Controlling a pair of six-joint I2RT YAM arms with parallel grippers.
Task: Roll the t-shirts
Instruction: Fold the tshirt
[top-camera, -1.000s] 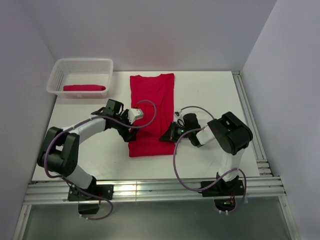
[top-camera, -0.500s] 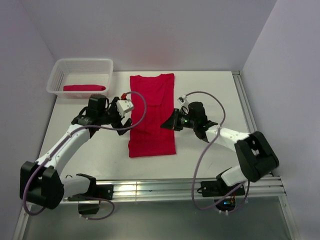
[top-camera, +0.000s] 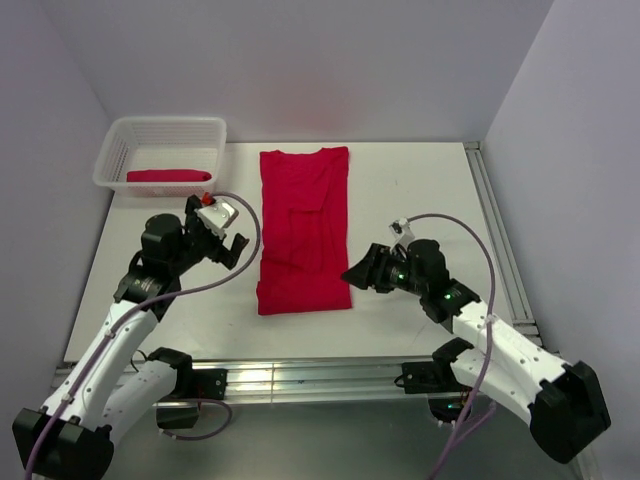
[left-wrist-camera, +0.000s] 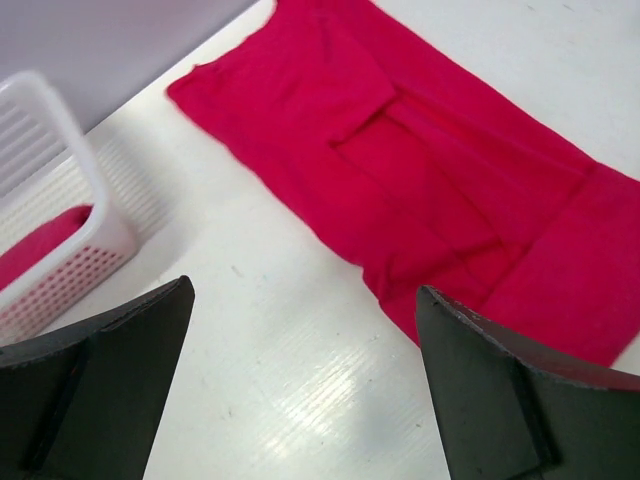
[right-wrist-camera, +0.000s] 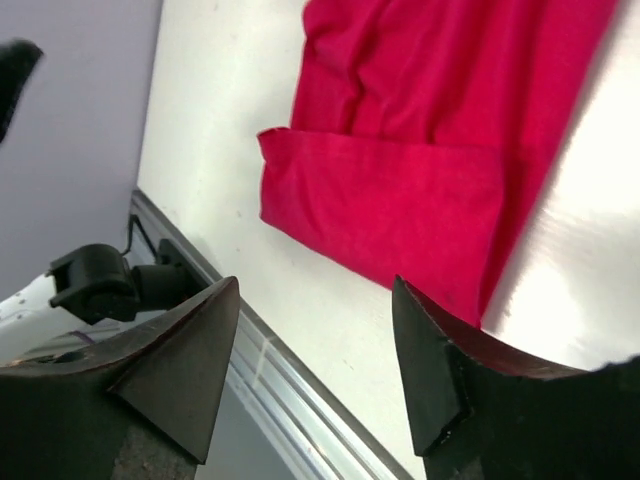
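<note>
White counter (top-camera: 420, 190) carries one folded t-shirt (top-camera: 305, 225) at frame centre, long axis running top to bottom; the other t-shirt (top-camera: 168, 176) lies in the basket (top-camera: 110, 160) at upper left. Both sets of jaws stand open and empty, the left arm (top-camera: 160, 250) left of the strip's middle, the right arm (top-camera: 440, 285) just right of its lower hem, likely nearer a roll's start.

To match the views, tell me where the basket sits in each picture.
Top external: basket at upper left.
Left wrist: basket at the left edge.
Right wrist: not in it.
Shared landmark: the flat t-shirt, seen in all three.
</note>
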